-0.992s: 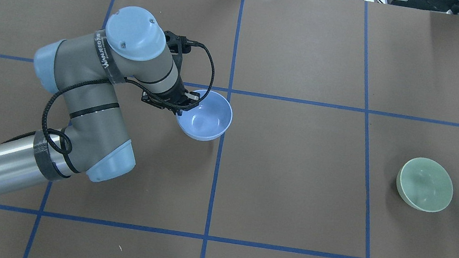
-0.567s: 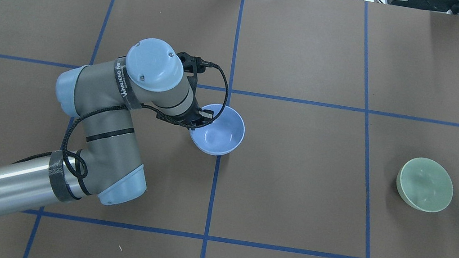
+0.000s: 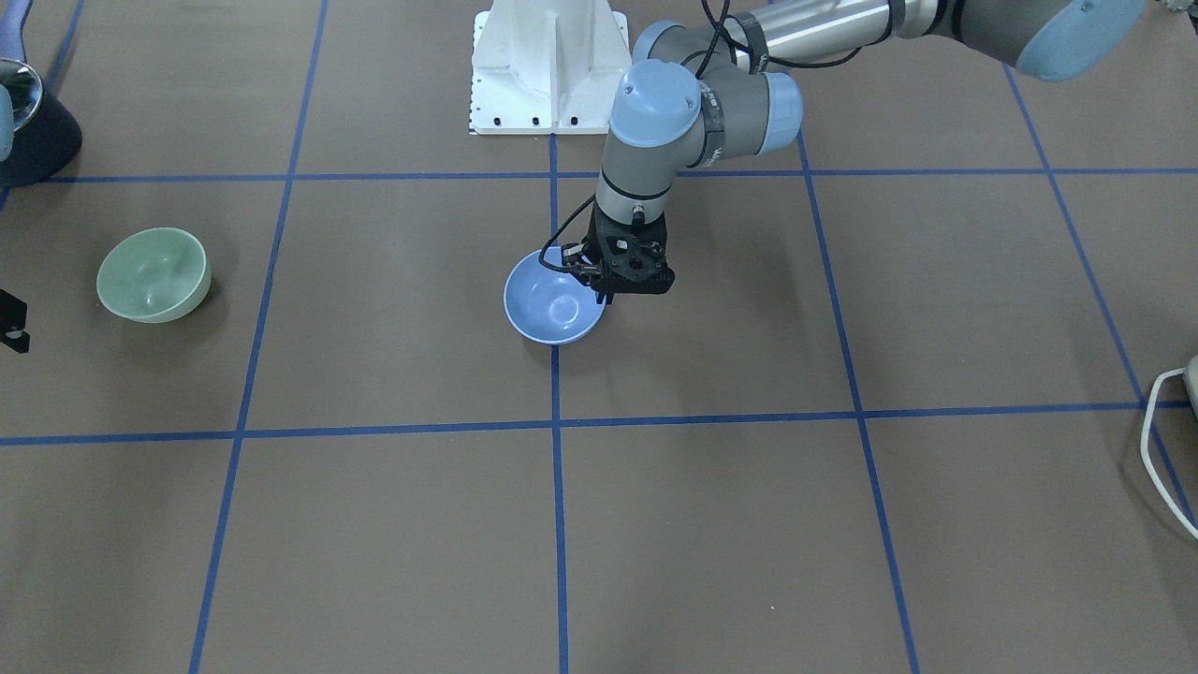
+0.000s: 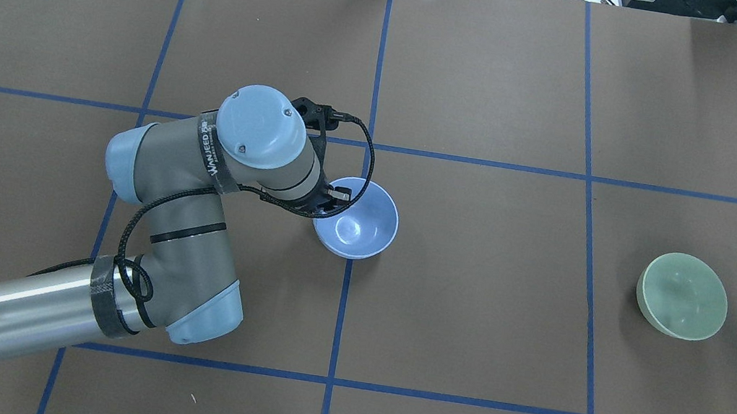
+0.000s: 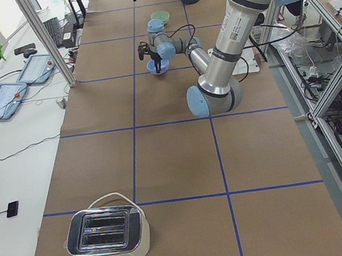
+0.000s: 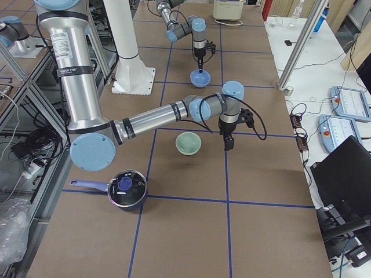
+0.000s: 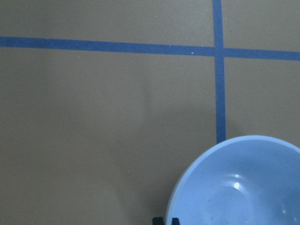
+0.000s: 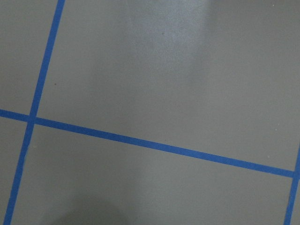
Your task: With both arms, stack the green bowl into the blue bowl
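Nearest me, the left arm's black fingers (image 3: 603, 296) are pinched on the rim of the glossy pale-blue round bowl (image 3: 552, 307), middle of the counter (image 3: 374, 524). Further along, the glossy mint-green round bowl (image 3: 153, 275) sits untouched, right fingers (image 6: 226, 145) nearby, can't tell if they're open. Stacking's all left to do.

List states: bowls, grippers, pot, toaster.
blue bowl: upright, empty, rim pinched by left gripper
green bowl: upright, empty, untouched
left gripper: shut on blue bowl
right gripper: off green bowl, open or shut unclear
pot: covered
toaster: unplugged
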`<state>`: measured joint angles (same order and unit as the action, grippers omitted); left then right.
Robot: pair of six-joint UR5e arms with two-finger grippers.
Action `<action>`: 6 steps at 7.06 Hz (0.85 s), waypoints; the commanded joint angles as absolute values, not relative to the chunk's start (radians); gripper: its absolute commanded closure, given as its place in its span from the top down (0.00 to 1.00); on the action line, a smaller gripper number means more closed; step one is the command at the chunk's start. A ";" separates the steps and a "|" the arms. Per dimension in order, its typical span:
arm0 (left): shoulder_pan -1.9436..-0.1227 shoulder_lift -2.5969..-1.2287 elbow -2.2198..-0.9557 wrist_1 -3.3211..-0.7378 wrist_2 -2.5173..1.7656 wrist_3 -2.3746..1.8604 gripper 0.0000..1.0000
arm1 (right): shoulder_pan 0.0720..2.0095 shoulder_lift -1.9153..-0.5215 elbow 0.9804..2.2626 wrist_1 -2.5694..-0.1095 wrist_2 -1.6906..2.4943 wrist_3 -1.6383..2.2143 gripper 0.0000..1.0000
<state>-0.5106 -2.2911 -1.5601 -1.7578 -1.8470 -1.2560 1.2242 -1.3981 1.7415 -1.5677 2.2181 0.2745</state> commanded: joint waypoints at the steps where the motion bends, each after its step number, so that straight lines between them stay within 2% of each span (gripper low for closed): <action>1: -0.486 -2.290 -1.520 -1.825 -1.795 -1.255 0.35 | 1.223 -1.397 1.741 -1.568 2.218 0.275 1.00; 2: -0.489 -2.289 -1.528 -1.839 -1.798 -1.252 0.74 | 1.224 -1.394 1.741 -1.568 2.218 0.273 1.00; 3: -0.494 -2.289 -1.532 -1.836 -1.801 -1.249 0.97 | 1.224 -1.391 1.740 -1.568 2.218 0.273 1.00; 6: -0.602 -2.258 -1.617 -1.768 -1.941 -1.236 0.97 | 1.224 -1.390 1.740 -1.568 2.218 0.275 1.00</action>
